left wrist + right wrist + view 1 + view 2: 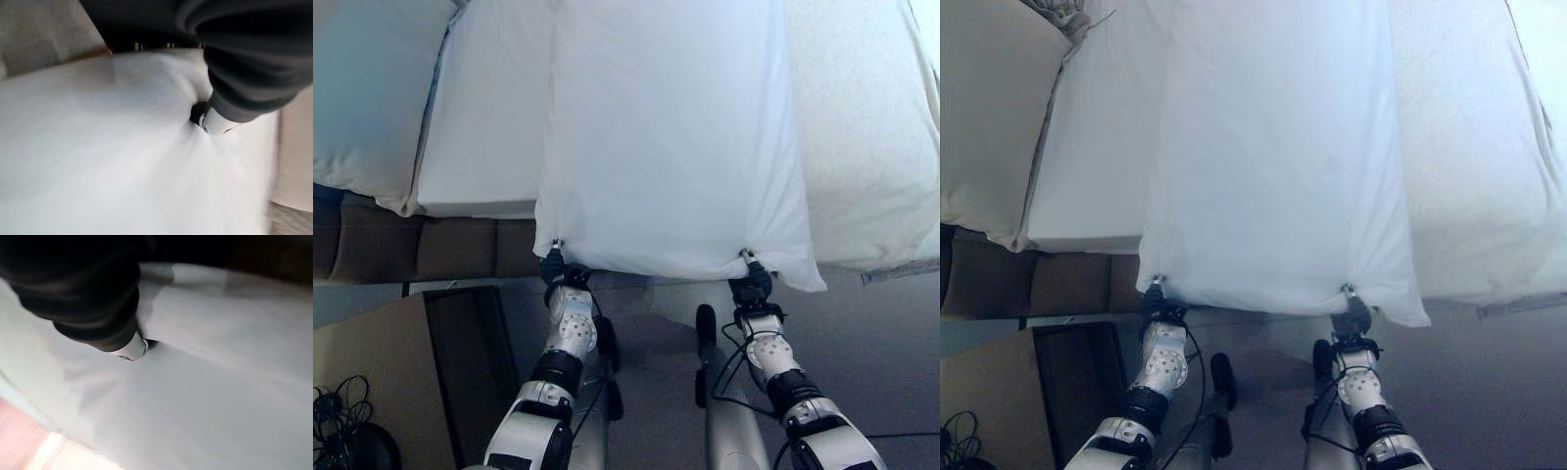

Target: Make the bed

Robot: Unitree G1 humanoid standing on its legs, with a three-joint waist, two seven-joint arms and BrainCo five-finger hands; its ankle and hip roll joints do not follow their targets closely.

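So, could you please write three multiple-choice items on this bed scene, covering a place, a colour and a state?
1. Where does the left hand grip the white fabric bed cover?
A. its near edge
B. its far edge
C. its middle

2. What colour is the bed base under the white mattress?
A. red
B. brown
C. green

3. What is the right hand doing?
A. hanging open
B. pinching the bed cover
C. resting on the floor

Answers: 1 A, the hand meets the near edge; 2 B, brown panels show; 3 B, fabric puckers around its fingertip.

both eye views look down from the head (sharing the bed cover); wrist views sit close.
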